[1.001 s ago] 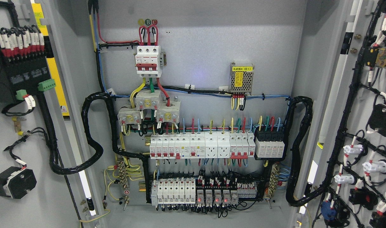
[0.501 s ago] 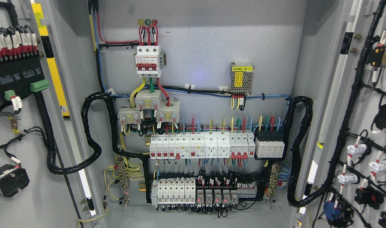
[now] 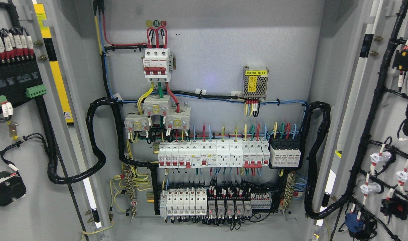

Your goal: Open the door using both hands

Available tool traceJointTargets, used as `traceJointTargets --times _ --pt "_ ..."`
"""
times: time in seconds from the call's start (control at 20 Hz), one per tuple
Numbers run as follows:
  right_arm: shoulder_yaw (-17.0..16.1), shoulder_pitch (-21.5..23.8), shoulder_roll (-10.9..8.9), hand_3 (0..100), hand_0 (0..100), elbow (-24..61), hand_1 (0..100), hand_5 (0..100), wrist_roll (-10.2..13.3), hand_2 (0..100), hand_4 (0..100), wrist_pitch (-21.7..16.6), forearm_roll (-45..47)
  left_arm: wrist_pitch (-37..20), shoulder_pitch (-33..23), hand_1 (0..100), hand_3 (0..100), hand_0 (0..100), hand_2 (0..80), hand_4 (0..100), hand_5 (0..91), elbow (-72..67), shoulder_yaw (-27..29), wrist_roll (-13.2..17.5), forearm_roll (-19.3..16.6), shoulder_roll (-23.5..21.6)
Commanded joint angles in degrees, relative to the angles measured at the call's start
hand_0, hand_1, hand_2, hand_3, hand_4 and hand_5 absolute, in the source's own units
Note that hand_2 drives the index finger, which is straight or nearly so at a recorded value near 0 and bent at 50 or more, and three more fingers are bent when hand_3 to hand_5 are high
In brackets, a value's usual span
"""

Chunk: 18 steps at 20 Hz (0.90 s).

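Observation:
The grey electrical cabinet stands open in the head view. Its left door (image 3: 19,214) is swung out at the picture's left, showing its inner face with black modules and wiring. Its right door (image 3: 388,110) is swung out at the right, carrying black cable looms and white connectors. Between them I see the back panel (image 3: 224,50) with a red three-pole breaker (image 3: 156,64), rows of white breakers (image 3: 212,153) and a lower terminal row (image 3: 207,202). Neither of my hands nor any arm shows in the picture.
A yellow-and-black strip (image 3: 53,63) runs down the left door frame. Thick black cable bundles loop from the panel to the left door (image 3: 93,144) and to the right door (image 3: 316,157). A small power supply (image 3: 255,83) sits at upper right of the panel.
Both doors have swung further outward: the parts on the left door slid left and those on the right door slid right. The panel inside has not moved.

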<state>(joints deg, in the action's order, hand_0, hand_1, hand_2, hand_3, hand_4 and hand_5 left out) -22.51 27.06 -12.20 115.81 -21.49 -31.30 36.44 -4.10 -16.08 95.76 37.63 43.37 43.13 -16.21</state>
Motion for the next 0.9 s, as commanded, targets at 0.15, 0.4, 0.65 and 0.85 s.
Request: traceJointTargets --times 0.15,0.4,0.65,0.85 --pt "-2.10 -0.25 -2.57 0 0 -2.16 50 0 0.13 4 0 0.01 0.56 0.23 2.98 56 0 12 0.0 0 0.0 -8.21 0.87 -0.13 1.78 -6.11" --pt "-1.75 -0.69 -2.83 0 0 -2.08 50 0 0.13 4 0 0.01 0.56 0.23 5.53 56 0 12 0.0 0 0.0 -9.98 0.69 -0.13 1.60 -7.08" --pt "-0.61 -0.69 -3.01 0 0 -0.41 50 0 0.13 4 0 0.01 0.65 0.32 6.33 56 0 12 0.0 0 0.0 -10.33 0.69 -0.22 1.60 -8.13" --pt "1.16 -0.78 -3.01 0 0 0.03 50 0 0.05 4 0 -0.08 0.74 0.32 6.33 56 0 12 0.0 0 0.0 -11.73 0.61 -0.22 1.69 -9.19"
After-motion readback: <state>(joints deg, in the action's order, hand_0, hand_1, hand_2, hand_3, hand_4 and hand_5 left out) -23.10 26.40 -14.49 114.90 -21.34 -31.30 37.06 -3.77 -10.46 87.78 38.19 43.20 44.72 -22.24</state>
